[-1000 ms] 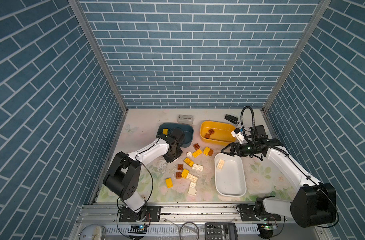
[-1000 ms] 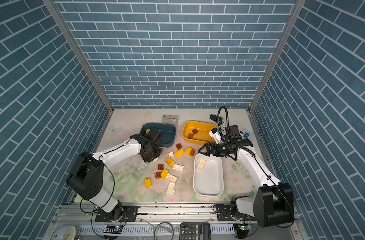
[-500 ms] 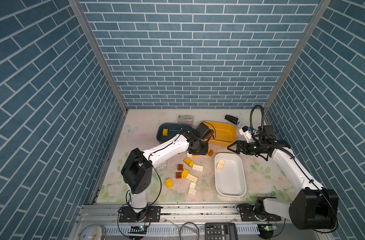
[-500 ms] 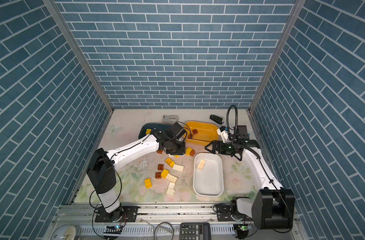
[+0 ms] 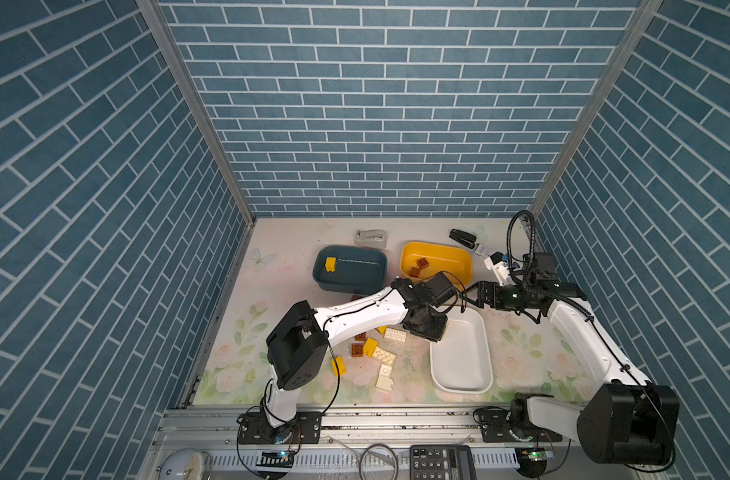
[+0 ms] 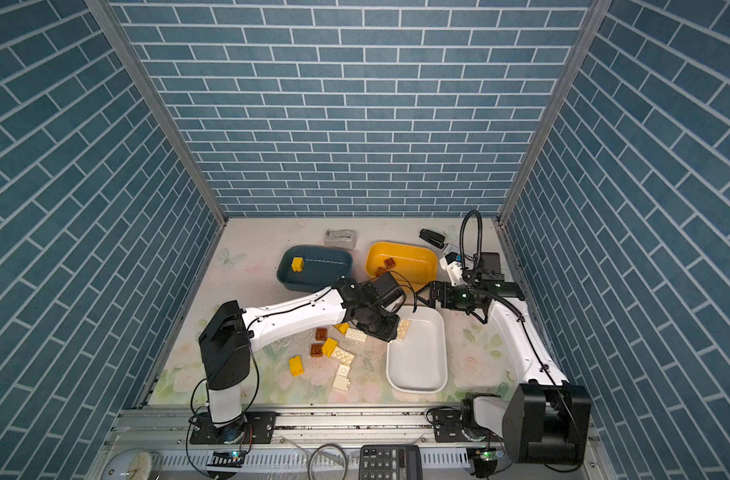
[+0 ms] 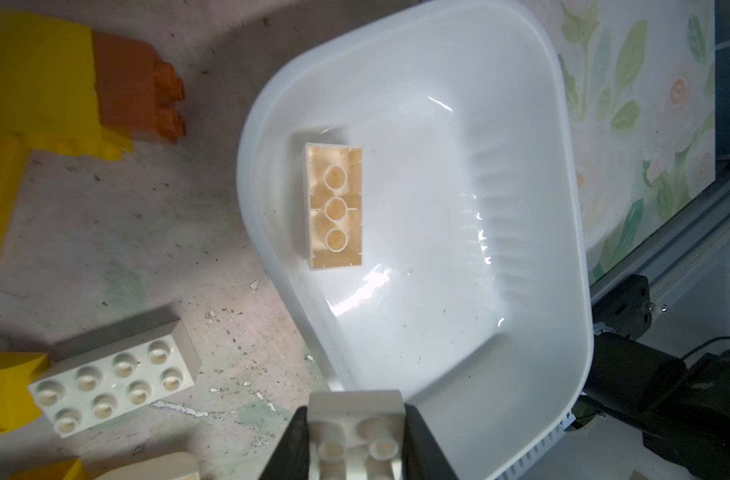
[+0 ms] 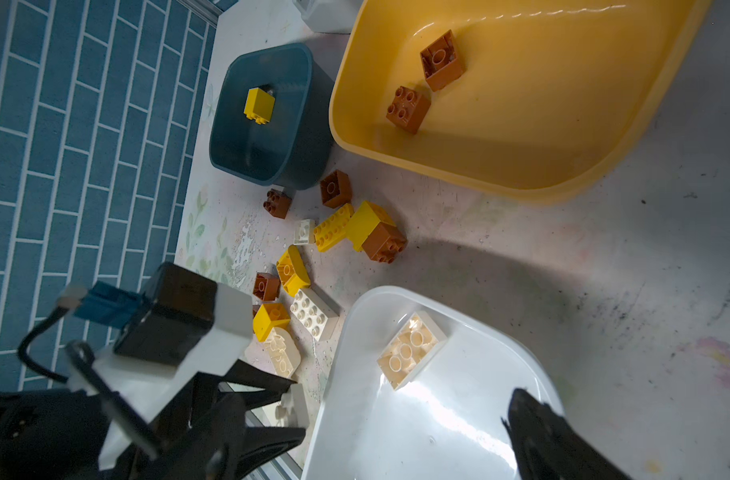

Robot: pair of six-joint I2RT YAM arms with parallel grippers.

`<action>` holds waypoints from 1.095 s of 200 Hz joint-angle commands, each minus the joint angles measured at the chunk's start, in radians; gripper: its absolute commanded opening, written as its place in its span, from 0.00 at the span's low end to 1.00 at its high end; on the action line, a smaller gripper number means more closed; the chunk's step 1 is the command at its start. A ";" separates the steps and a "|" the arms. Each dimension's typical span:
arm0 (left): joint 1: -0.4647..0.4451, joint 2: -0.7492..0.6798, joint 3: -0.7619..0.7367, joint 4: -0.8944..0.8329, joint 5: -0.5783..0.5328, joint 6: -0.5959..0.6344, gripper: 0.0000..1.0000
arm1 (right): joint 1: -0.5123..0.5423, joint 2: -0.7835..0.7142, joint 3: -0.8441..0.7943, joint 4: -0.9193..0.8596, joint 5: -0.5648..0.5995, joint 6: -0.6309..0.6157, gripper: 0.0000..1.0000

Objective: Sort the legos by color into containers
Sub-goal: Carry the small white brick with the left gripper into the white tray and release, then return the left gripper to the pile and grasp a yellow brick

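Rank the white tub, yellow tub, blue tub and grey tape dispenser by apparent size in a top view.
1. white tub, though it sits nearest the camera.
2. yellow tub and blue tub: look alike, unranked.
3. grey tape dispenser, clearly smallest.

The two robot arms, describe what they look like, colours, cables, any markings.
The left arm and right arm both have smooth white link shells, bulky black joint housings and black jaws. Thin black cables run along each. A ribbed black hose loops above the right wrist, beside a white bracket and a small green light. No readable markings.
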 commanded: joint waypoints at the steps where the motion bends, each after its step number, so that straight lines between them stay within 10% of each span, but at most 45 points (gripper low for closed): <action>1: -0.017 0.040 0.027 0.025 -0.007 -0.020 0.31 | -0.006 -0.036 -0.013 -0.029 0.022 -0.043 0.98; 40: -0.032 0.060 0.014 0.069 -0.023 -0.033 0.32 | -0.013 -0.062 -0.027 -0.072 0.033 -0.070 0.99; 118: -0.014 -0.088 -0.039 -0.021 -0.042 -0.038 0.71 | -0.021 -0.061 -0.022 -0.101 0.001 -0.090 0.98; 219: 0.167 -0.627 -0.571 -0.264 -0.187 -0.254 0.79 | 0.083 -0.113 -0.097 0.034 -0.111 0.076 0.98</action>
